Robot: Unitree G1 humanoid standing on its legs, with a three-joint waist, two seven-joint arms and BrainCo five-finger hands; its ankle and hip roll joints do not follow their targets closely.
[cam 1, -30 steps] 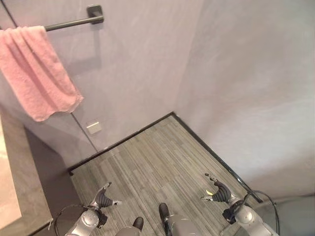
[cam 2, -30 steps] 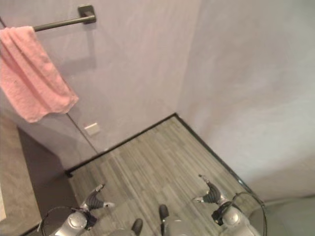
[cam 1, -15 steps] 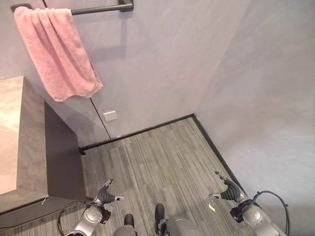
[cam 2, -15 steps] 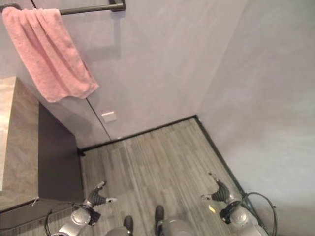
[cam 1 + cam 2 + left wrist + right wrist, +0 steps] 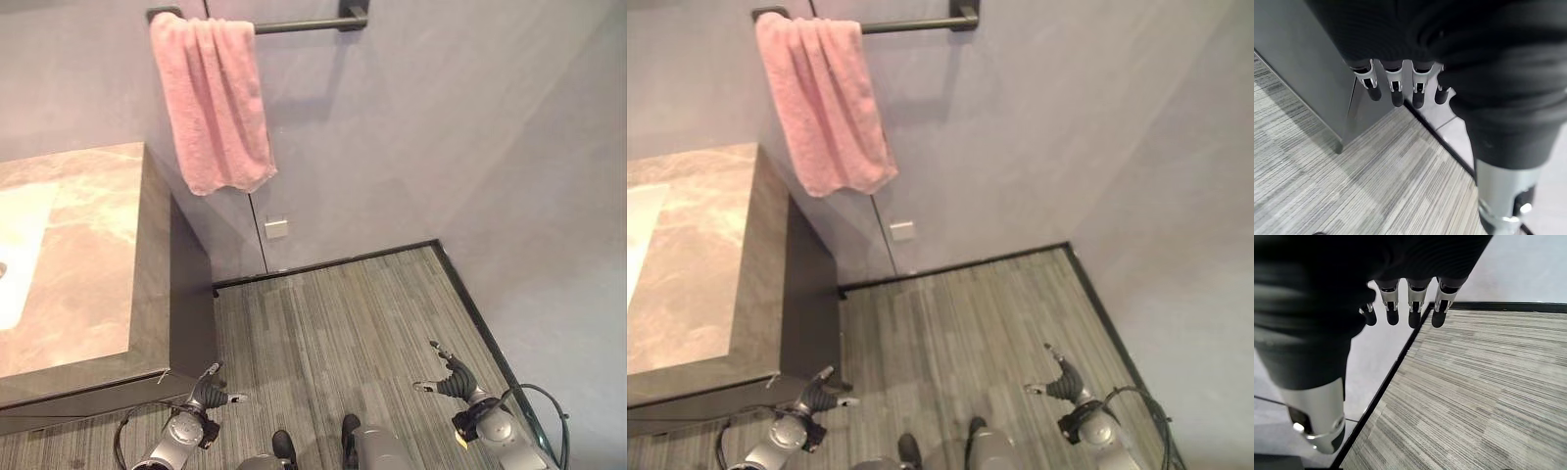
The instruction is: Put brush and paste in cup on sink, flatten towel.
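A pink towel [image 5: 213, 103] hangs bunched over the left end of a dark wall rail [image 5: 304, 23], high on the wall. Left of it stands the marble-topped sink counter [image 5: 88, 264], with the pale basin [image 5: 15, 250] at its left edge. My left hand [image 5: 210, 395] hangs low beside the counter's dark front, fingers relaxed and holding nothing. My right hand [image 5: 452, 377] hangs low on the right above the floor, open as well. Both hands are far below the towel.
A grey plank floor [image 5: 343, 323] runs to a black skirting at the wall. A small white socket plate [image 5: 276, 228] sits on the wall under the towel. The counter's dark side panel [image 5: 191, 284] stands close to my left arm.
The camera has swung left: the towel, rail and counter have shifted right into view, and more of the marble top shows. Both hands hang as before.
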